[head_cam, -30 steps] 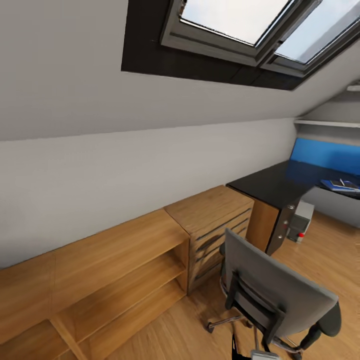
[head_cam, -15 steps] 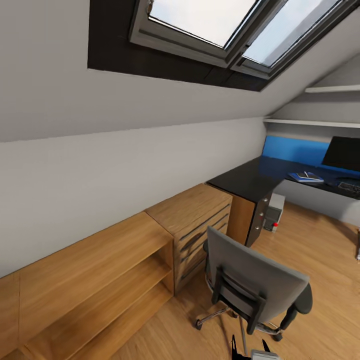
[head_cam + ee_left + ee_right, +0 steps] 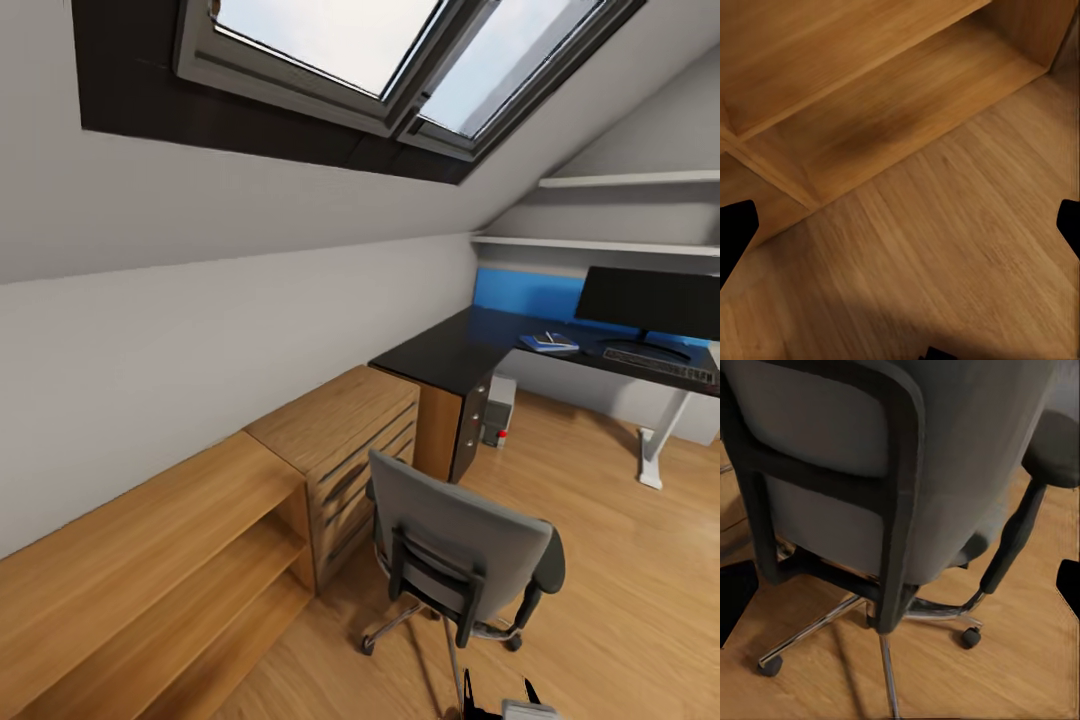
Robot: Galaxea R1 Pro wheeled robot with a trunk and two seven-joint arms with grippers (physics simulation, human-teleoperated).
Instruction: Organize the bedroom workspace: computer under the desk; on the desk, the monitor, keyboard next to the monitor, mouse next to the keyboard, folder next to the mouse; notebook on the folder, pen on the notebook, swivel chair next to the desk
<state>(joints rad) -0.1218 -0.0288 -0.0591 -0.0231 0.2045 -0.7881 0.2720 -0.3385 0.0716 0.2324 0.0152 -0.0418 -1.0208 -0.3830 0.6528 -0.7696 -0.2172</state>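
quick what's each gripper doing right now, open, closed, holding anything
Left gripper: open, holding nothing, above the bare wooden floor.
Right gripper: open, holding nothing, behind the grey padded swivel chair.

Ahead of me the black counter [image 3: 450, 350] carries the monitor [image 3: 650, 300], the keyboard [image 3: 660, 363] just in front of its foot, and a blue folder [image 3: 548, 343] well left of them. On the wooden floor [image 3: 620, 560] stand the swivel chair [image 3: 455, 555], the computer [image 3: 497, 410] under the counter, and a light wooden drawer cabinet [image 3: 345, 440].

skylight [image 3: 400, 50] above; wooden drawer cabinet [image 3: 345, 430] beside low wooden shelf [image 3: 160, 560].
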